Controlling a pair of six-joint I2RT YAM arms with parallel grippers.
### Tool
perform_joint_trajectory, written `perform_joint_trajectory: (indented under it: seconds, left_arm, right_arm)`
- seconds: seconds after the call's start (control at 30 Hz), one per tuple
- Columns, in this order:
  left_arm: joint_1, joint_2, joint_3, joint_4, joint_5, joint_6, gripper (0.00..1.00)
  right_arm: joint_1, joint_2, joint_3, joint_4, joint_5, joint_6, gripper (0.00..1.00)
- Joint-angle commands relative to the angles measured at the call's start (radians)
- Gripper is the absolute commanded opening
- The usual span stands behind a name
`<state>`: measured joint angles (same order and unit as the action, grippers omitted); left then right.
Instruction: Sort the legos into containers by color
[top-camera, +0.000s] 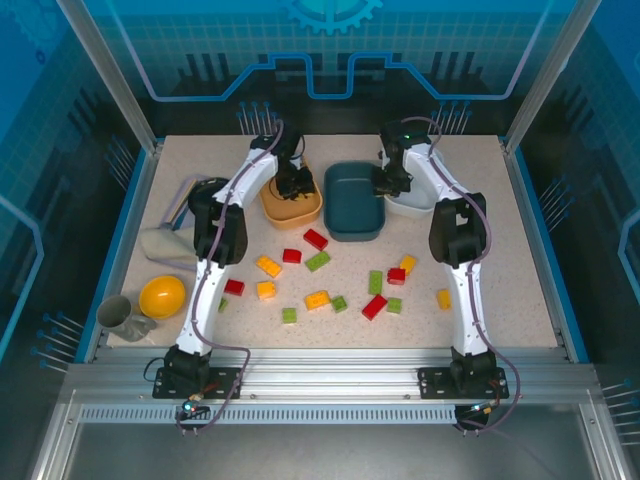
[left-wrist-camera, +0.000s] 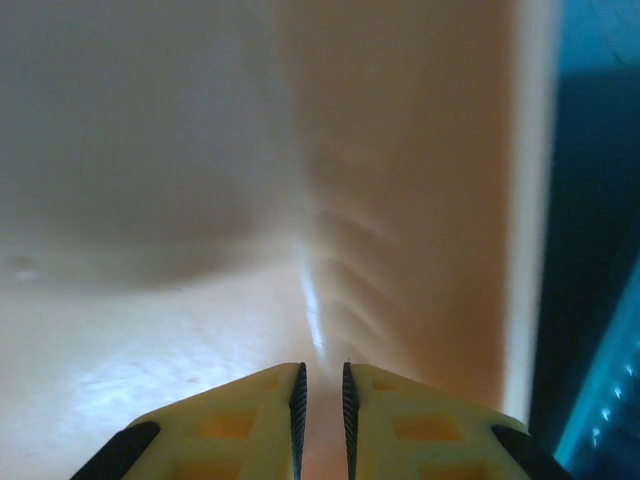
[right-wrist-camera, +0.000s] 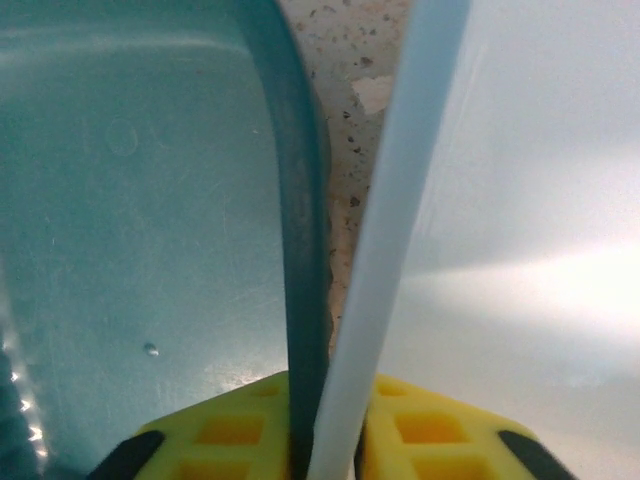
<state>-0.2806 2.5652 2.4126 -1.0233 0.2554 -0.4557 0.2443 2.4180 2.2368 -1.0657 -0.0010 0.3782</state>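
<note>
- The legos (top-camera: 318, 299), red, light green and yellow-orange, lie scattered on the speckled tabletop (top-camera: 500, 260) between the two arms, on the near side of the containers.
- Beyond them three tubs stand in a row: the orange tub (top-camera: 300, 212) on the left, the dark teal tub (top-camera: 352, 205) in the middle, and the white tub (top-camera: 418, 207) on the right.
- The left pincer (left-wrist-camera: 322, 372) is down inside the orange tub, close to its side wall. Its fingers stand only a thin slit apart, with nothing between them.
- The right pincer (right-wrist-camera: 322, 385) sits where the dark teal tub and the white tub meet. Its fingers are closed on the teal wall and the white rim, both pinched between them.
</note>
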Motion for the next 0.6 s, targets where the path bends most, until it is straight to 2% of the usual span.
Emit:
perform_joint_trajectory:
  seconds: [0.0,0.13,0.23,0.47,0.57]
  left_arm:
    - [-0.031,-0.008,0.015,-0.023,0.06,0.112,0.19]
    - [-0.034,-0.042,-0.034,-0.031,0.021,0.137,0.16]
    - [-0.032,-0.07,-0.04,-0.042,-0.019,0.158,0.16]
    - [-0.029,-0.123,-0.026,-0.071,-0.075,0.156,0.17]
    - [-0.029,-0.174,-0.056,-0.066,-0.144,0.126,0.22]
  right_arm:
    - [0.002,0.011,0.021,-0.037,-0.025,0.007,0.31]
    - [-0.013,-0.066,-0.067,-0.009,-0.022,0.003,0.51]
    - [-0.029,-0.174,-0.173,0.047,-0.028,0.007,0.59]
    - [-0.147,-0.36,-0.385,0.152,-0.047,0.099,0.61]
    - [-0.185,-0.361,-0.385,0.149,-0.053,0.107,0.57]
